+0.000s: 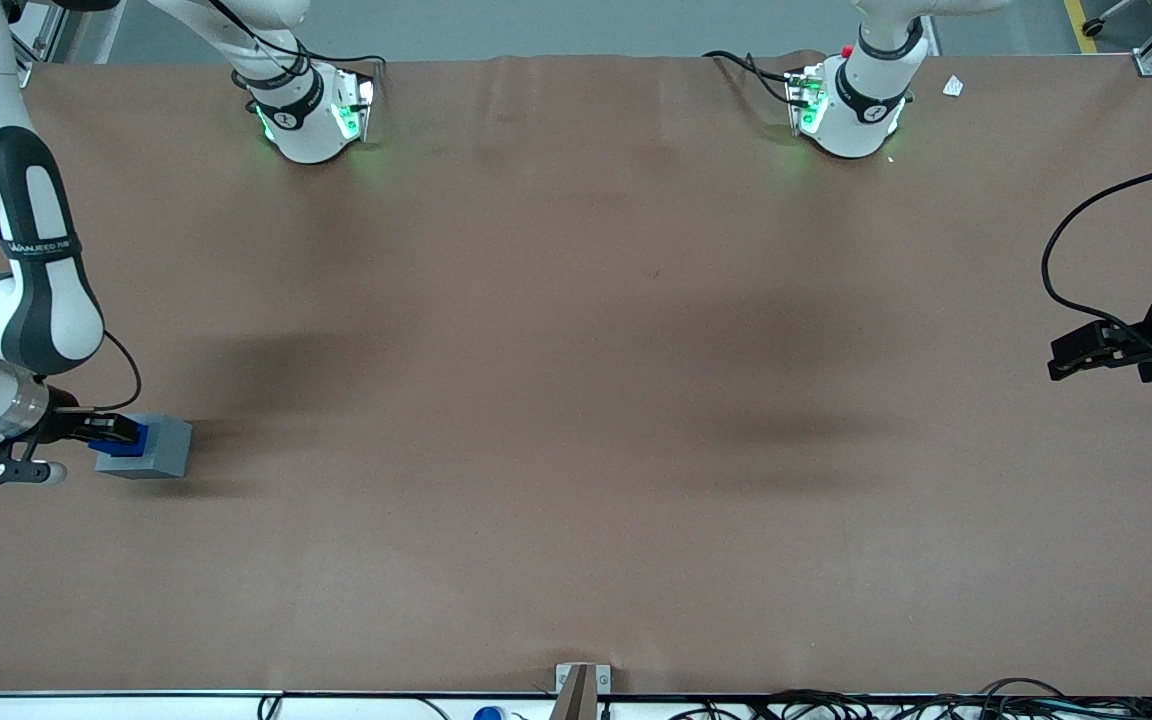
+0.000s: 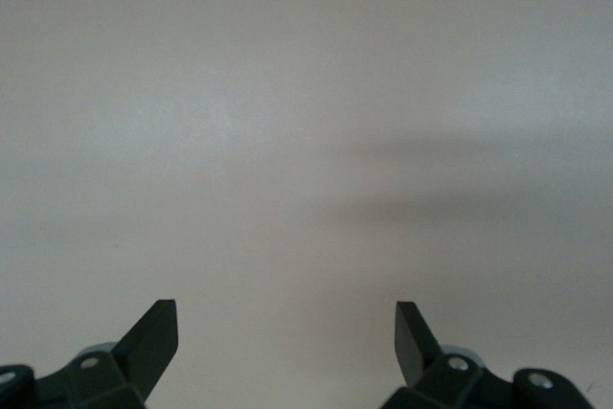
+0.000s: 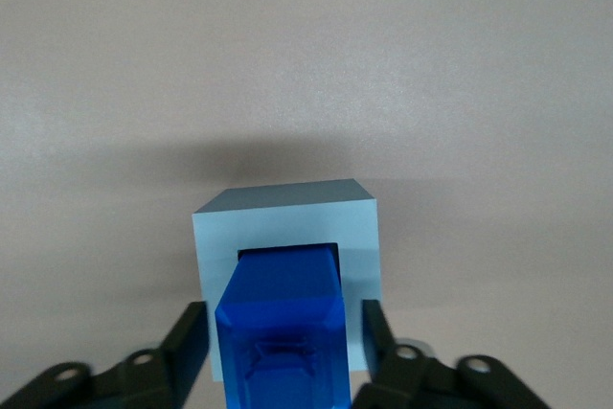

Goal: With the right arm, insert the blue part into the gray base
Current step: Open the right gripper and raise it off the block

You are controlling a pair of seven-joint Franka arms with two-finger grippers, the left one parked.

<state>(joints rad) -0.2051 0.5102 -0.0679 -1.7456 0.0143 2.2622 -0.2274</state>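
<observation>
One small bright blue plastic block (image 1: 139, 437), the blue part, shows at the lower left of the front frame, and one larger light gray plastic cube-like block (image 1: 162, 447), the gray base, sits with it there. One black two-finger tool (image 1: 121, 433) of the right arm is at that same spot, its fingers spread on either side of the blue block. One brown tabletop (image 1: 576, 400) carries them, filling most of the frame.
</observation>
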